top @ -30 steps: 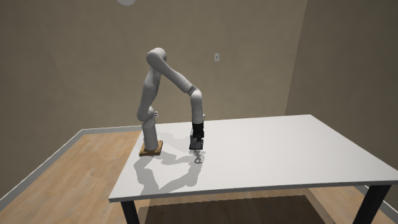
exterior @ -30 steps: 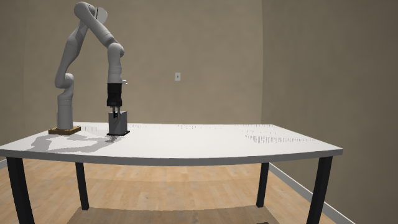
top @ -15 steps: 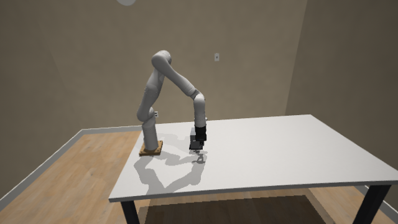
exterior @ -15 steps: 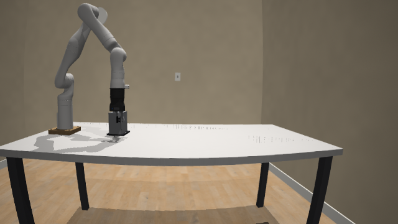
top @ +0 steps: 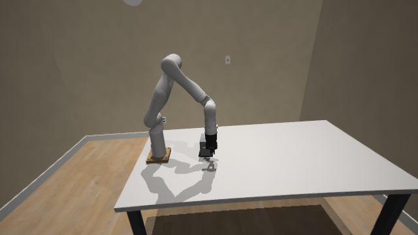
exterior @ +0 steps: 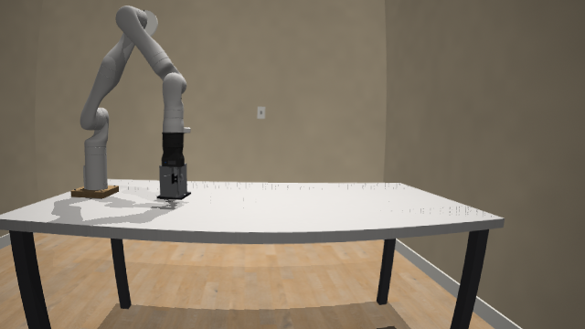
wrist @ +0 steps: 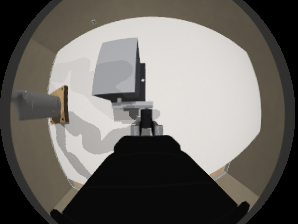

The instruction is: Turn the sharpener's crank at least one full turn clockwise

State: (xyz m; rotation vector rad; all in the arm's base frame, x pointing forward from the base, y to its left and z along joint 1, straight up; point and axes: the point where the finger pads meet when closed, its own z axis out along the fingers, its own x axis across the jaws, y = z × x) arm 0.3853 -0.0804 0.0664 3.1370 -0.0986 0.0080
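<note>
The sharpener (top: 202,141) (exterior: 164,184) (wrist: 119,68) is a grey box on a black base, standing on the white table (top: 294,156) (exterior: 320,206) near the arm's base. Its crank (wrist: 144,117) sticks out from the side that faces the wrist camera. My gripper (top: 211,152) (exterior: 175,177) (wrist: 146,125) points straight down beside that side of the sharpener and is shut on the crank's handle. In the top and exterior views the gripper's black body hides most of the crank.
The arm's base (top: 159,158) (exterior: 95,192) (wrist: 40,104) stands on a wooden plate at the table's left edge, close to the sharpener. The table stretches wide to the right. A wooden floor and walls surround it.
</note>
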